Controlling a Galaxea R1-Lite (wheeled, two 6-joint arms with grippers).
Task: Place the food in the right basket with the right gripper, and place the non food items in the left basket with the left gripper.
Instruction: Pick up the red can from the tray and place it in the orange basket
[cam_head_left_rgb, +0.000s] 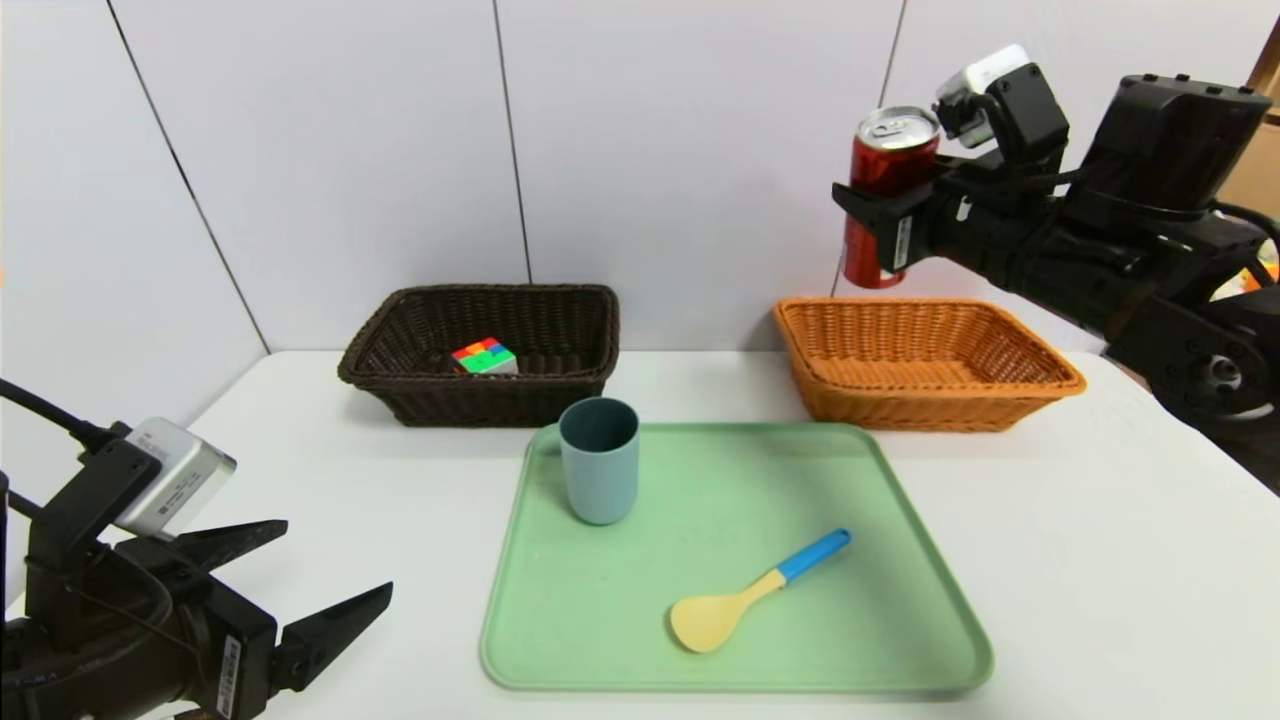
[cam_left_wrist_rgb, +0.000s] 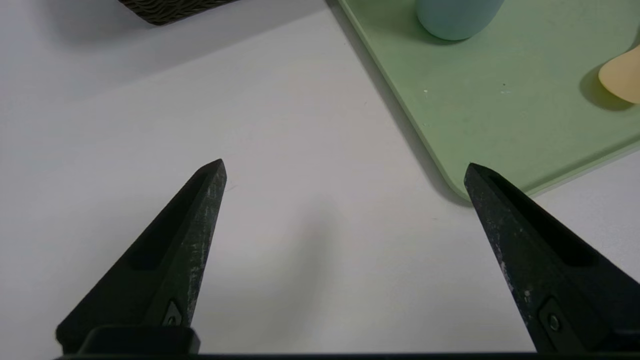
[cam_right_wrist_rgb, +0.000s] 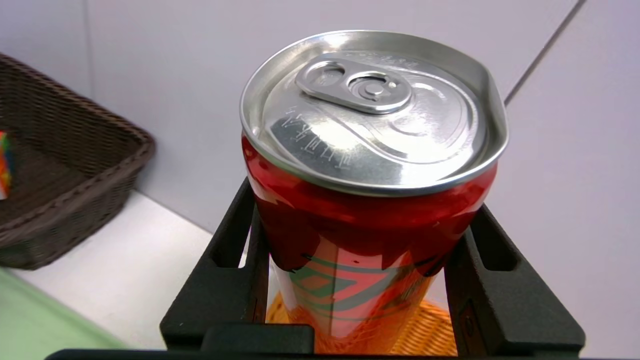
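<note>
Two baskets at the back of the white table (cam_head_left_rgb: 1100, 560), one red can held in the air above the orange one.

Going left to right: the left gripper (cam_head_left_rgb: 330, 565) hovers low over the table's near left corner, its fingers spread wide with nothing between them, just beside the green tray (cam_head_left_rgb: 600, 640). Behind it the dark brown basket (cam_head_left_rgb: 400, 395) holds the puzzle cube (cam_head_left_rgb: 484, 357). On the tray, the blue-grey cup (cam_head_left_rgb: 599, 460) stands upright at the far left corner, and the yellow spoon with a blue handle (cam_head_left_rgb: 752, 594) lies flat nearer the middle, bowl toward the robot. Farther right sits the orange-tan basket (cam_head_left_rgb: 1040, 385). Above its far left part the right gripper (cam_head_left_rgb: 880, 215) clamps the red drink can (cam_head_left_rgb: 885, 165) around its body, the can roughly upright, silver top up.
</note>
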